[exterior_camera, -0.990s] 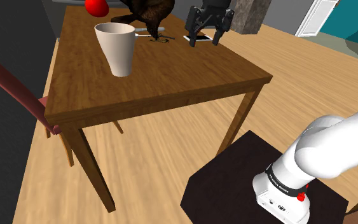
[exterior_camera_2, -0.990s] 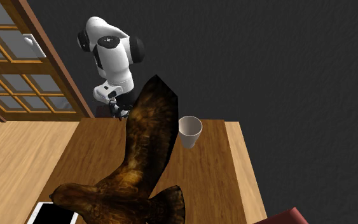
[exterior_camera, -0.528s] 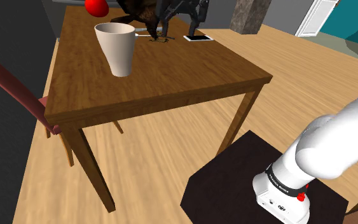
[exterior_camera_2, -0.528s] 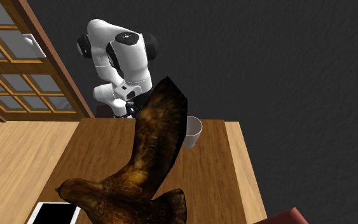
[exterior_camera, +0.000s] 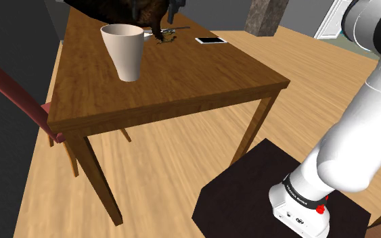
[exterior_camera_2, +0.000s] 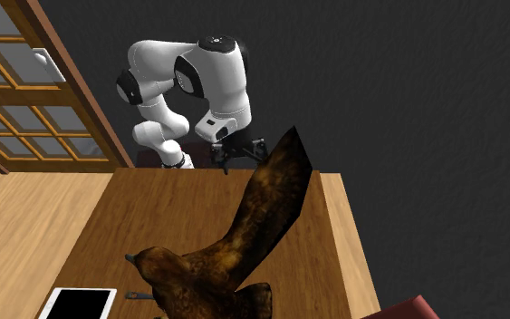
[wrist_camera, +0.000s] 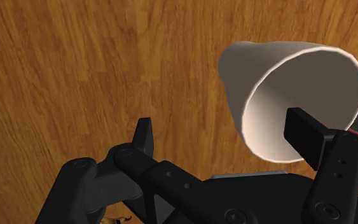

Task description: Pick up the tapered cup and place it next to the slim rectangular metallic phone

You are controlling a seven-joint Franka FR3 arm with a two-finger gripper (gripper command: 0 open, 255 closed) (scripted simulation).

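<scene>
Fingers [wrist_camera: 144, 137] apart over the cup [exterior_camera: 124, 51], a brown bird figure [exterior_camera_2: 253, 217] between it and the phone [exterior_camera: 211, 40].

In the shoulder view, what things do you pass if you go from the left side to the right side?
red chair → pale cup → slim phone → white arm

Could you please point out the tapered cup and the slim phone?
Off-white tapered cup [exterior_camera: 126, 57]: shoulder view, on its side wall.
Slim rectangular white-framed phone [exterior_camera_2: 79, 305]: second exterior view, on its black screen.
</scene>
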